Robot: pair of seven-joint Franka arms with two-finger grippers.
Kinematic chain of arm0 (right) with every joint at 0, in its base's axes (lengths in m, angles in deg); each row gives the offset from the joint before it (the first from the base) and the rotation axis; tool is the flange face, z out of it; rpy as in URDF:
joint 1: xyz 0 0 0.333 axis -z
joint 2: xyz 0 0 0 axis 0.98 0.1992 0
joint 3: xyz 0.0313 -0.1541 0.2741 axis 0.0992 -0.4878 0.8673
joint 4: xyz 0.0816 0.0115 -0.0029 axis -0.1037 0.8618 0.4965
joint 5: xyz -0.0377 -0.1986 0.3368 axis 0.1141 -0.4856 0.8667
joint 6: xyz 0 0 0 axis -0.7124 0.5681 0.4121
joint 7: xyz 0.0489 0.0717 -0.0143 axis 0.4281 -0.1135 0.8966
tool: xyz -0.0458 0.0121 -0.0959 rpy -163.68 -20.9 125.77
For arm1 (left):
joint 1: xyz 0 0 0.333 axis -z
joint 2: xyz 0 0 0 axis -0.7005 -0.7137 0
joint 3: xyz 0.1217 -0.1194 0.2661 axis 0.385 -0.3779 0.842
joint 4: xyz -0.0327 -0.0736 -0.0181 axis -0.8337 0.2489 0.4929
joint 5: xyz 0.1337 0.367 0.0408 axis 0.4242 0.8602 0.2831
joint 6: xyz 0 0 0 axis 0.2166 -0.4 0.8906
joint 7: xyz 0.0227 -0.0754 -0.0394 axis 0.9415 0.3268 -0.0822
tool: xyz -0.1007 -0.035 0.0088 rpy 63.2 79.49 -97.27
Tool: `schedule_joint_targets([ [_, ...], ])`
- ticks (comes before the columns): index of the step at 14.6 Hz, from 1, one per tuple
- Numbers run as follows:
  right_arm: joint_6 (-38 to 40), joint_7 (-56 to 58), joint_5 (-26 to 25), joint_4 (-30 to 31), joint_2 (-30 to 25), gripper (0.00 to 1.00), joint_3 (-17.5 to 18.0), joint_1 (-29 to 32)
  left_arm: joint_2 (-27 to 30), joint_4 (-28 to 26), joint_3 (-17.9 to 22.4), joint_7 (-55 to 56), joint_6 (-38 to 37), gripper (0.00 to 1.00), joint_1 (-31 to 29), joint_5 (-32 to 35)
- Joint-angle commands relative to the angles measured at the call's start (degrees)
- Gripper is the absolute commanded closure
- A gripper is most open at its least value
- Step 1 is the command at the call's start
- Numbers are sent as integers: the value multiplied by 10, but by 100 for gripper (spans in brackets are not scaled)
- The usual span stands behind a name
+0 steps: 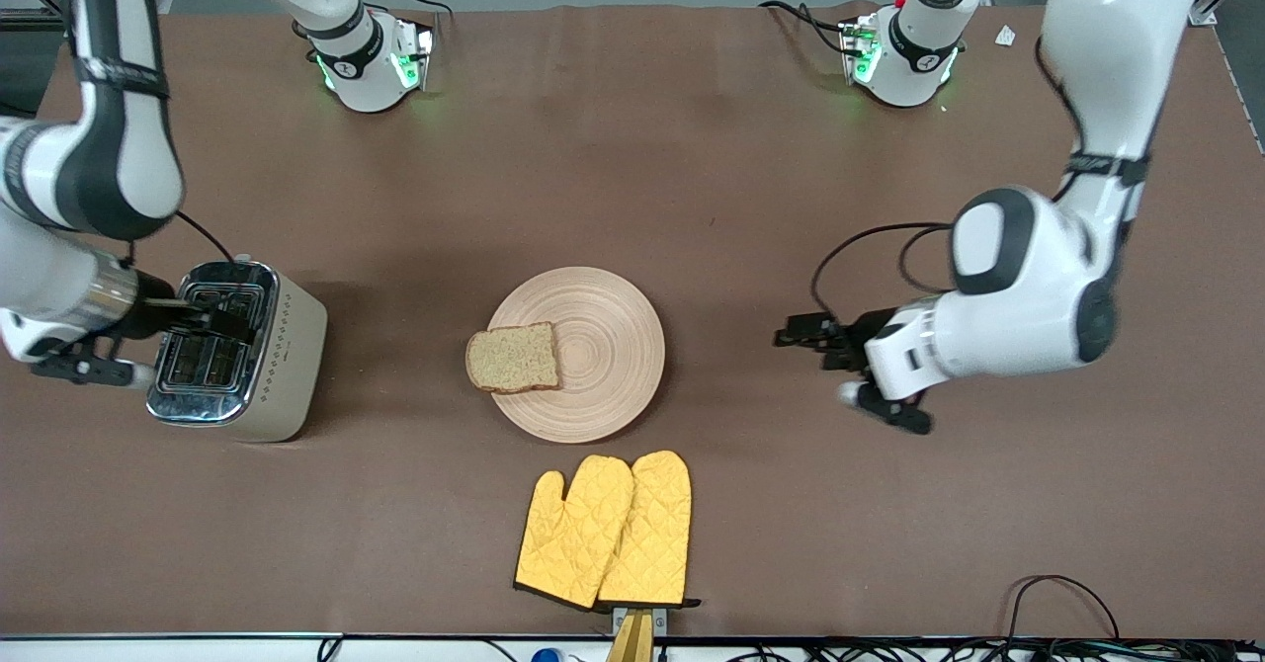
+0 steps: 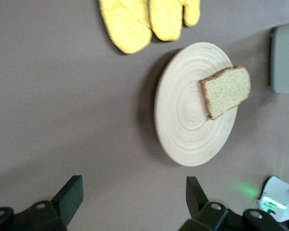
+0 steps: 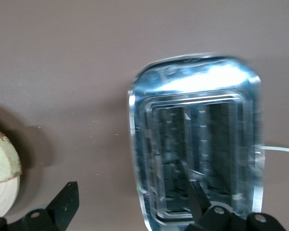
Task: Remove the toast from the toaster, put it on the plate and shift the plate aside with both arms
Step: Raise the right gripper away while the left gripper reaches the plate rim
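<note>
Resting mid-table: toast [image 1: 513, 357] on plate [image 1: 581, 353] rim, toaster-side. Right gripper [image 1: 203, 322] over toaster [image 1: 235, 351], fingers apart, empty. Left gripper [image 1: 820, 334] — high nr plate, spread, empty.

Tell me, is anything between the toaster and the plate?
No: the front view shows only bare brown table between the toaster and the plate; the toast overhangs the plate's rim there.

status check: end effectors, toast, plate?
Left end effector open, empty, over bare table toward the left arm's end. Right end effector open, empty, over toaster. Toast on plate, overhanging rim. Mitts nearer camera, beside plate.
</note>
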Motion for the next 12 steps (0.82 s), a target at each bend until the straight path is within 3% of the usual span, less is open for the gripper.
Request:
schedule_joint_targets([
  [1, 49, -4, -57, 21, -99, 0, 1, -2, -62, 11, -39, -15, 30, 19, -6, -49],
  [5, 120, -11, -102, 14, -171, 0, 7, -5, -111, -7, -44, -16, 123, 33, 40, -114],
  [12, 165, -35, -132, -28, -182, 0, 29, -12, -167, -12, -45, -17, 217, 45, 77, -159],
])
